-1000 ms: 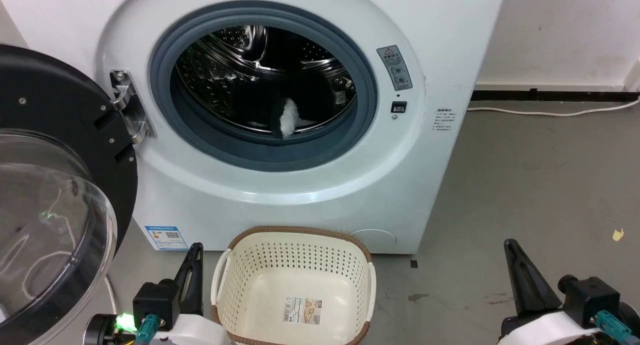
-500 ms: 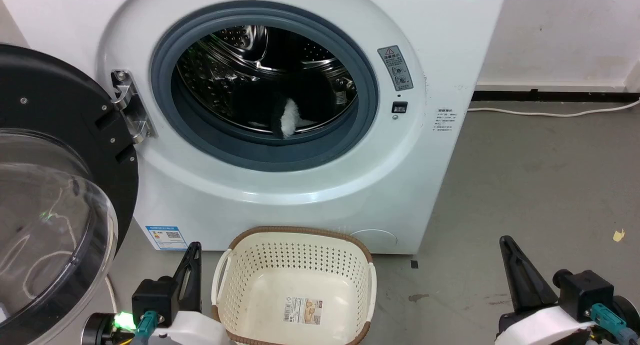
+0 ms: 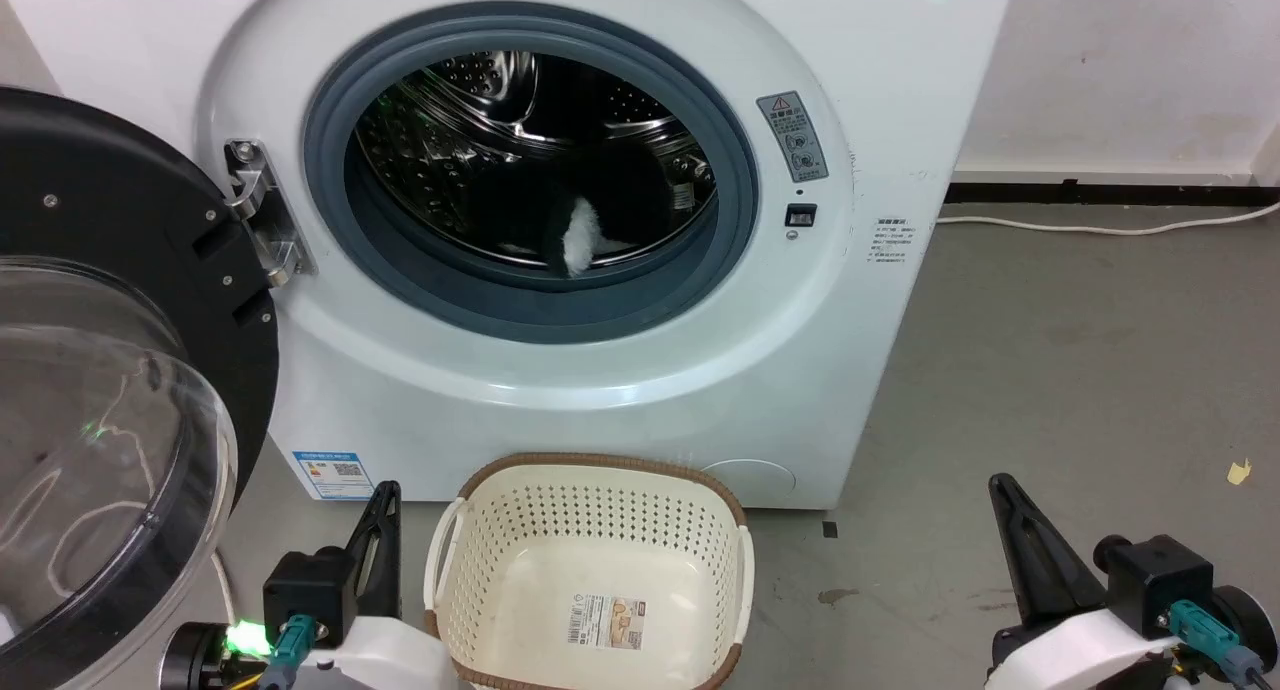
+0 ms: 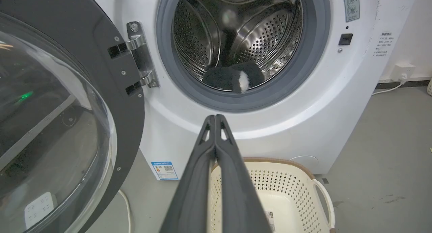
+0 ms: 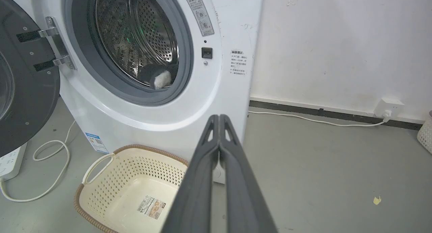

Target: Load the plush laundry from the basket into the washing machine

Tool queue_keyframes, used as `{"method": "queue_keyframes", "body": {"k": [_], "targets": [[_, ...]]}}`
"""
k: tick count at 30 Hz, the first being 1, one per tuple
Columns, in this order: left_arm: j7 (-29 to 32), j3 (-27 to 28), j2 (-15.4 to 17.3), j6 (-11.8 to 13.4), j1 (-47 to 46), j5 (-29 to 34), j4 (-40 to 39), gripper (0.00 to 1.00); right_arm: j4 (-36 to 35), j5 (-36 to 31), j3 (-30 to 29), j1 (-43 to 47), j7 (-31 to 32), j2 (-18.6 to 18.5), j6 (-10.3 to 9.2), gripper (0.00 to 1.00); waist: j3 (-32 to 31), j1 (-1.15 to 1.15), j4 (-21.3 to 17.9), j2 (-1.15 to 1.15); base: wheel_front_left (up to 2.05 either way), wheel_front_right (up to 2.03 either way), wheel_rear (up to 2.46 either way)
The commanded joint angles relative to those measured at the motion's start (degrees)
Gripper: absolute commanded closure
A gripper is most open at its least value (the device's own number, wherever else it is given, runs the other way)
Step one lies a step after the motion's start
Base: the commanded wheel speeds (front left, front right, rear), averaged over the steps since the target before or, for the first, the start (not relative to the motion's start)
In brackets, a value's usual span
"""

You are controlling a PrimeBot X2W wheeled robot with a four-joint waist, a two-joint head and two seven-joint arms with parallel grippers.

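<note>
At the far left the clear bubble door point(image 3: 120, 390) hangs wide open, near the left pincer point(image 4: 215, 121), whose two fingers are pressed together on nothing. Just right of that pincer the basket point(image 3: 600, 465) sits on the floor against the foot of the washing machine point(image 3: 600, 400), bare but for its label sticker. The plush laundry point(image 3: 575, 225) lies inside the steel drum point(image 4: 270, 40), low and towards the front, its white patch just behind the grey door ring point(image 3: 540, 320). Further right, the right pincer point(image 5: 219, 120) is likewise closed and empty. Loading looks done. Two hazards seem likely: a sideways swing of the left arm could knock the open door, and shutting the door could trap the white fur in the ring if the lump slumps forward
</note>
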Motion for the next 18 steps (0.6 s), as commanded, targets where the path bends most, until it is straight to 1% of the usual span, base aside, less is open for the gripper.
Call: {"method": "queue_keyframes", "body": {"k": [1,18], "targets": [[0.5,0.2,-0.3,0.1,-0.8,0.6,-0.4,1.00,-0.4,-0.4,0.2,-0.9,0.3,0.0,-0.04,1.00,0.0,0.00,0.0,0.00,0.00,0.00,0.00],[2.5,0.7,-0.8,0.1,-0.9,1.4,-1.4,1.00,-0.8,-1.5,0.5,-1.3,2.3,0.0,-0.05,1.00,-0.1,0.00,0.1,0.00,0.00,0.00,0.00]]}}
